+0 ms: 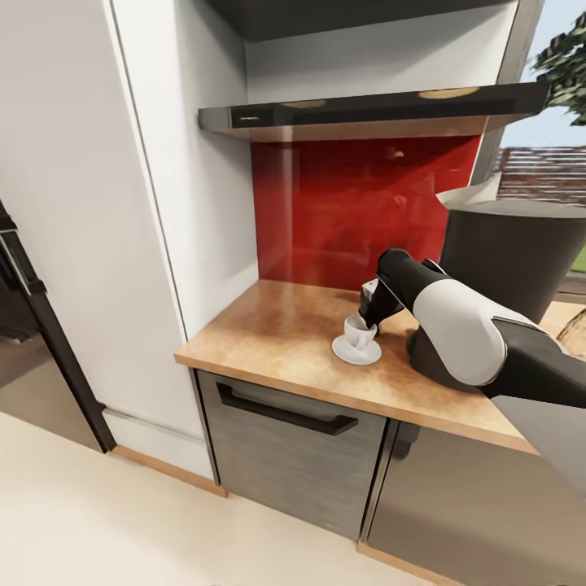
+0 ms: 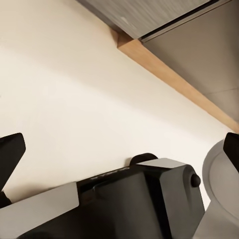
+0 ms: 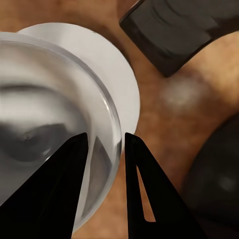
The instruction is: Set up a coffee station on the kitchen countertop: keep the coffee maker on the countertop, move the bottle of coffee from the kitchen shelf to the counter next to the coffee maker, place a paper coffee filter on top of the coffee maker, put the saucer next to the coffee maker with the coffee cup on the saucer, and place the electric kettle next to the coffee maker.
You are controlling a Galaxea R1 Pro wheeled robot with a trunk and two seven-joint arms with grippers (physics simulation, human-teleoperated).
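A white coffee cup (image 1: 358,332) stands on a white saucer (image 1: 356,352) on the wooden countertop (image 1: 277,334). My right gripper (image 1: 366,320) reaches down onto the cup. In the right wrist view its fingers (image 3: 137,179) straddle the cup (image 3: 45,109) wall, one inside and one outside, partly open around the rim above the saucer (image 3: 109,64). The dark coffee maker (image 1: 513,252) rises just right of the saucer with a paper filter (image 1: 472,194) on top. My left gripper (image 2: 122,157) hangs open over the floor.
A range hood (image 1: 366,110) and red backsplash (image 1: 358,203) sit behind the counter. A tall white cabinet (image 1: 122,203) bounds the counter's left. Below is a drawer with a dark handle (image 1: 285,411). A wooden kick strip (image 2: 174,84) runs along the cream floor.
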